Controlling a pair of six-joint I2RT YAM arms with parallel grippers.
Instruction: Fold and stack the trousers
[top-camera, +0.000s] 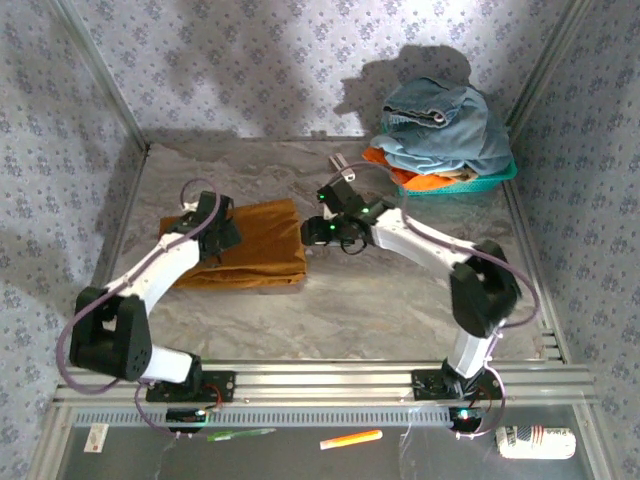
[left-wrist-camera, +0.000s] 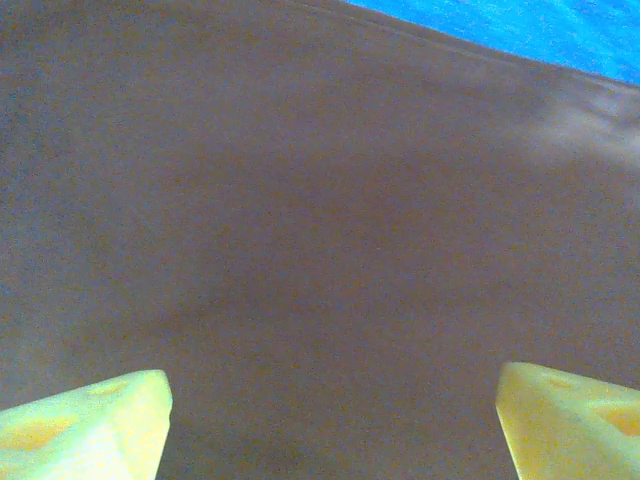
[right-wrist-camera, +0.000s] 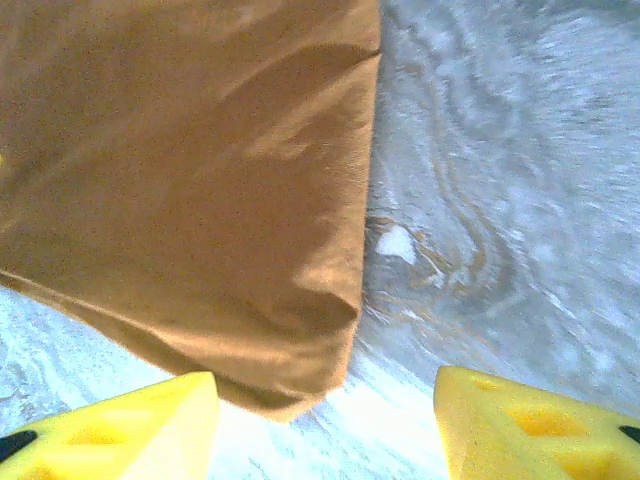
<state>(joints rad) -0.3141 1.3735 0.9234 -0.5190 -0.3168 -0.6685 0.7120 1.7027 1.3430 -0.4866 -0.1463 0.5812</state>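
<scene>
— Yellow fingertips (left-wrist-camera: 90, 425) sit at both bottom corners of the left wrist view. How does the left claw (left-wrist-camera: 335, 420) stand?

— Wide. Its jaws are far apart with nothing pinched between them, and the mustard-brown cloth of the trousers (left-wrist-camera: 300, 230) spreads smooth beneath it. A strip of blue runs along the top right of that view; I cannot tell what it is.

— And the right claw (right-wrist-camera: 325, 420)?

— Parted too, and holding nothing. A folded corner of the trousers lies just past the finger at the lower left of its view. I cannot tell whether that finger touches the cloth. Beyond the other finger there is bare, marbled grey desk (right-wrist-camera: 500, 200).

— Where do the trousers lie on the desk?

— Seen from above, they are folded into a flat rectangle left of the desk's middle. The left claw hangs over the rectangle's left part, and the right claw is just beside its right edge.

— Further out?

— A teal basket (top-camera: 490, 182) stands at the far right corner, well apart from the trousers. It holds a light blue denim garment (top-camera: 440, 130) heaped on a bright orange cloth (top-camera: 425, 182). In front of the arm bases, off the desk, lie an orange marker (top-camera: 350, 438) and a green pen (top-camera: 240, 434).
</scene>
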